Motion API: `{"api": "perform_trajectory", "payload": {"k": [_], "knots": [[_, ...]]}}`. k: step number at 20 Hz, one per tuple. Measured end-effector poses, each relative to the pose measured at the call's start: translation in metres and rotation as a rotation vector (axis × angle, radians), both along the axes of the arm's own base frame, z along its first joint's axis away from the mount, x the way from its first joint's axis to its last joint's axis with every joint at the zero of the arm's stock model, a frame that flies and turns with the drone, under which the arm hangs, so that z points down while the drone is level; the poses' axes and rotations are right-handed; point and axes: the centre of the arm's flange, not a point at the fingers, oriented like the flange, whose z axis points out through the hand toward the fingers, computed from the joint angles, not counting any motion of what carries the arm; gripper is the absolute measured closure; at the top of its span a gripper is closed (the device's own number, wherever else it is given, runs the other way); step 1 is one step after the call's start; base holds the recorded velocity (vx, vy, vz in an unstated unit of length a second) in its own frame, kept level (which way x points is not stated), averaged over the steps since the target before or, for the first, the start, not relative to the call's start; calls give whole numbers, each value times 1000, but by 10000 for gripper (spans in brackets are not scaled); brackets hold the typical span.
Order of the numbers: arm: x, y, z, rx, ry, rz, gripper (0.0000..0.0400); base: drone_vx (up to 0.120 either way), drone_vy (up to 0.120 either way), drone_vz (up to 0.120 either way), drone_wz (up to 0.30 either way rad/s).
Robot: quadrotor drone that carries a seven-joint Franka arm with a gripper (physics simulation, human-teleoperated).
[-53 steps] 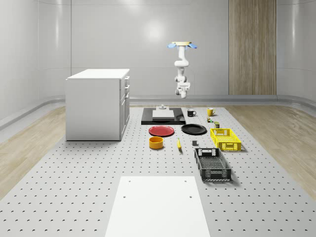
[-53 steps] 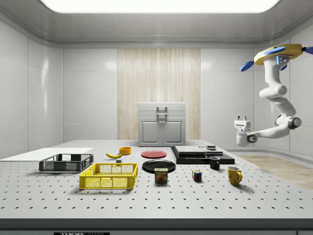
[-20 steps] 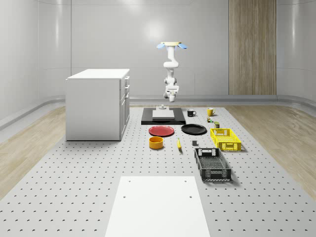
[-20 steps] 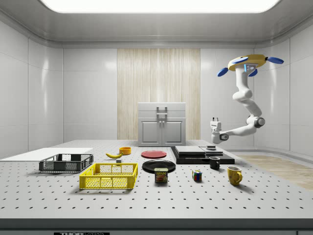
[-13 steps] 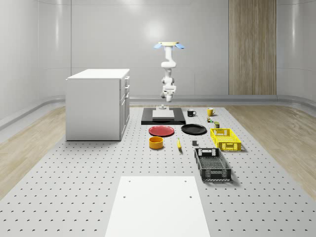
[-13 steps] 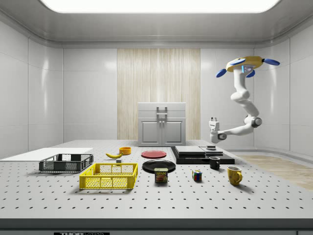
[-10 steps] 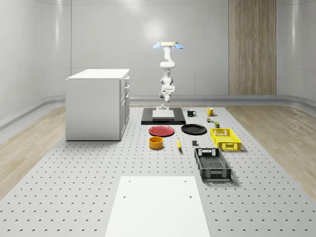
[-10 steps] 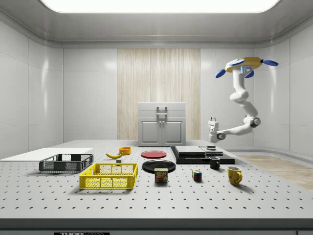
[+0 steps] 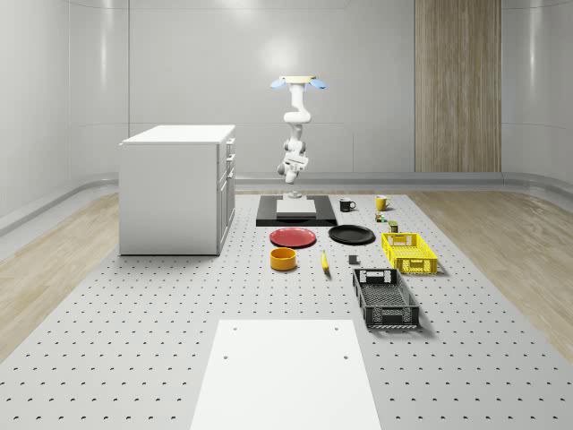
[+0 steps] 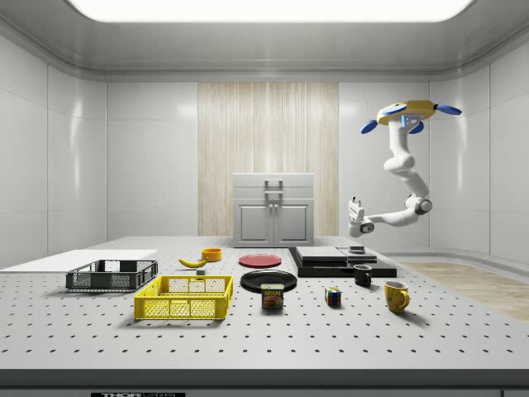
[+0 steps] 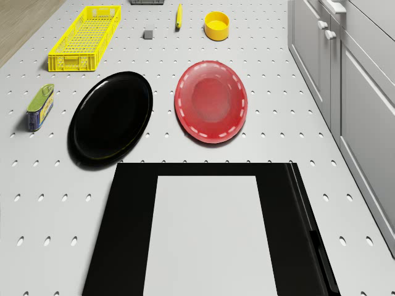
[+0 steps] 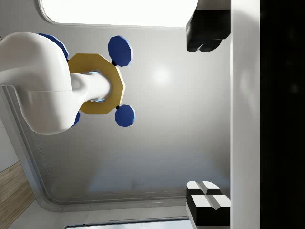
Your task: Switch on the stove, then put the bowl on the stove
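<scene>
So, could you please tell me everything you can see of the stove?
The stove is a flat black slab with a pale grey rectangular cooking plate inset on top and a raised black strip along the edge nearest the white cabinet. It lies flat on the perforated table, beyond the red plate and black plate, bare on top.

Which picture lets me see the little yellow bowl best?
The drone view: the bowl stands unblocked beyond the red plate. The whole-scene view has it smaller; the side view puts it far off.

table (image 9: 134, 305): perforated | on it: stove (image 9: 296, 213); cabinet (image 9: 176, 188); bowl (image 9: 283, 259); red plate (image 9: 293, 237); yellow crate (image 9: 408, 252)
</scene>
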Motion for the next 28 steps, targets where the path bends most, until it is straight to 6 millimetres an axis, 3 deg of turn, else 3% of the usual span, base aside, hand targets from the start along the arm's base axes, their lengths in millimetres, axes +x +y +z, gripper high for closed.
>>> {"api": "perform_trajectory", "payload": {"k": [5, 10, 14, 18, 22, 28], "knots": [[0, 36, -24, -440, -2, -14, 0, 0, -32, 0, 0], [3, 64, -93, -1208, -2, -40, 0, 0, 0, -24, 0], [5, 43, -154, -1863, 0, -63, 0, 0, 0, -120, 0], [6, 10, -182, -2309, 2, -77, 0, 0, 0, -120, 0], [6, -12, -191, -2550, 3, -80, 0, 0, 0, -120, 0], [6, -27, -194, -2704, 4, -80, 0, 0, 0, -120, 0]]}}
